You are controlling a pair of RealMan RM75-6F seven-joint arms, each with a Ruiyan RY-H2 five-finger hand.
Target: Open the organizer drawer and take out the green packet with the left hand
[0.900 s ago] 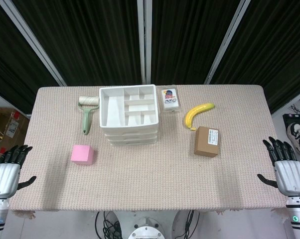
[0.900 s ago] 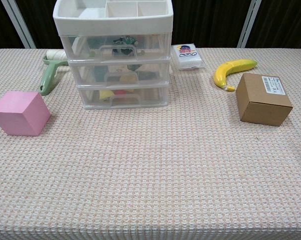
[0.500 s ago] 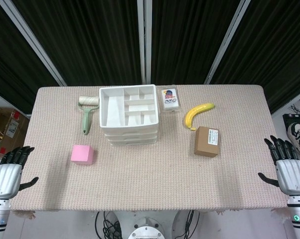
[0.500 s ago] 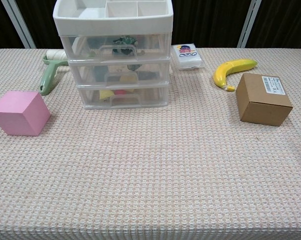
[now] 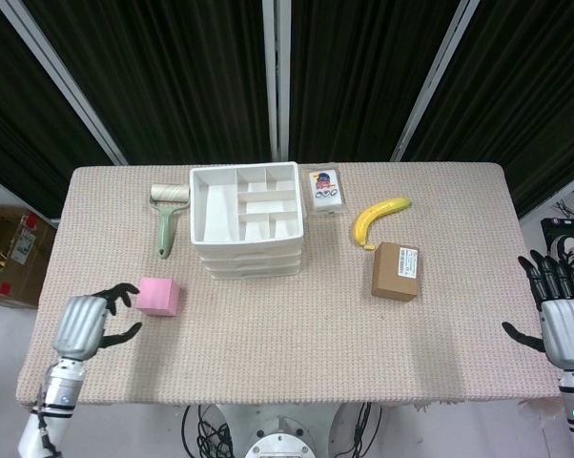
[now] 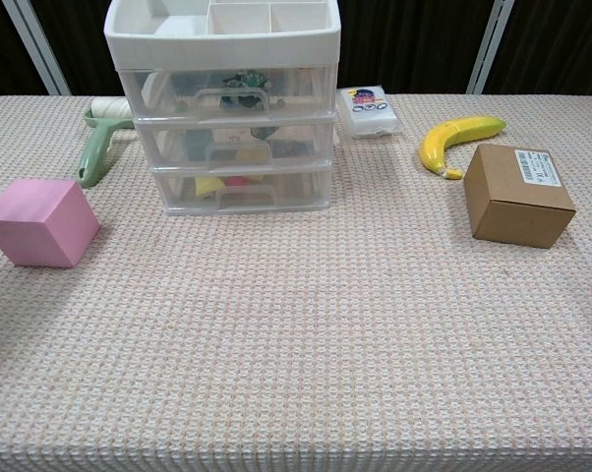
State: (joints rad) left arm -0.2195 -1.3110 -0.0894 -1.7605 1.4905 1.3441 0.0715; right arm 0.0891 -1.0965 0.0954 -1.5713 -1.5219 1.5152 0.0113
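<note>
Two hands show in the head view, and neither holds anything. Your left hand (image 5: 89, 322) hovers over the table's (image 5: 297, 353) left edge near the front corner, fingers apart and curled loosely, just beside the pink cube (image 5: 158, 296). Your right hand (image 5: 562, 324) hangs off the right edge, fingers spread, well apart from everything. The organizer (image 5: 246, 219) stands near the back edge, left of centre, so it lies ahead and to the right of your left hand, which is clearly the nearer one; the cube sits partly between them.

Neither hand appears in the chest view. All drawers look closed. Green shapes show through the top drawer (image 6: 227, 96) behind its handle (image 6: 232, 94), and a darker green one in the middle drawer (image 6: 239, 145); which is the packet you cannot tell for certain. The handles run left to right and face the front edge, so you would likely reach past the cube and pull straight toward you.
</note>
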